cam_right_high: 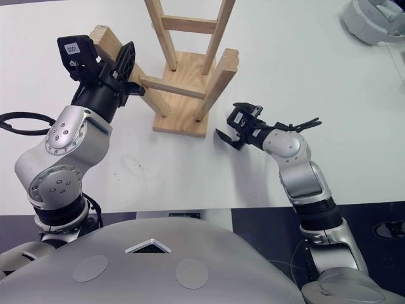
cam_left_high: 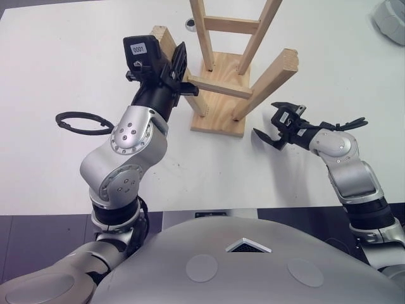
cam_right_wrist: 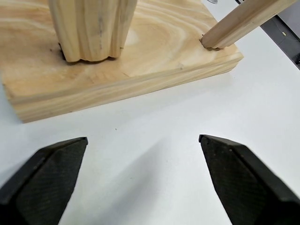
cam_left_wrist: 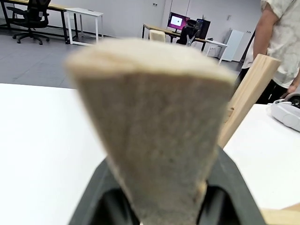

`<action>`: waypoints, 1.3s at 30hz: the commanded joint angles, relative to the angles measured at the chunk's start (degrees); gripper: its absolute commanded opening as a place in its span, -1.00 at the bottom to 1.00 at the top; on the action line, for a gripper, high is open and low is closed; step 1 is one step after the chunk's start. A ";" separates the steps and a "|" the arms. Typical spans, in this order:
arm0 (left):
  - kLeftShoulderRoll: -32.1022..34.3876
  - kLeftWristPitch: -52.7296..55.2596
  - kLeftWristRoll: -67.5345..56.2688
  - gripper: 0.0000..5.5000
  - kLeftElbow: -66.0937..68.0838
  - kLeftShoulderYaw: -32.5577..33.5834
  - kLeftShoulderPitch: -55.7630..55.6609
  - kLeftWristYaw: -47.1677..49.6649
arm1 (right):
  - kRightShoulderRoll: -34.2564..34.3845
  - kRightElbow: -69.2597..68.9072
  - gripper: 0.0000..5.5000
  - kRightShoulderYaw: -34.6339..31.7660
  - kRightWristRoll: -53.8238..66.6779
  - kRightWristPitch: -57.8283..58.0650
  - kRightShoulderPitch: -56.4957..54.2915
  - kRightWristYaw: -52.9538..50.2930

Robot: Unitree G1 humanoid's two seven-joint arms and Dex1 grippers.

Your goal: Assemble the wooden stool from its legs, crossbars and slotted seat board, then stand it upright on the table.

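The wooden stool stands upside down on the white table, its seat board flat and its legs pointing up. Crossbars join the legs. My left gripper is shut on the front left leg just below its free end. That leg stands close up between the dark fingers. My right gripper hovers open just above the table, right of the seat board and apart from it. It faces the board's edge and the front right leg.
A black cable loop hangs out to the left of my left arm. A white device sits at the back right corner, and a small round object lies behind the stool. The table's front edge runs just below both arms.
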 commanded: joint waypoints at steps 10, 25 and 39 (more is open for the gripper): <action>-1.91 4.73 7.01 -0.63 3.53 2.34 -0.75 -0.45 | 2.06 -13.82 0.62 -15.72 0.07 12.80 -8.96 -10.34; -12.94 2.91 15.00 -0.63 7.17 3.86 -2.27 0.77 | 14.94 -16.17 0.62 11.91 -5.05 25.70 -44.80 -20.03; -13.28 3.00 19.49 -0.63 7.62 1.77 -3.76 -2.81 | 13.49 -1.24 0.62 32.70 -16.10 23.50 -37.43 -9.74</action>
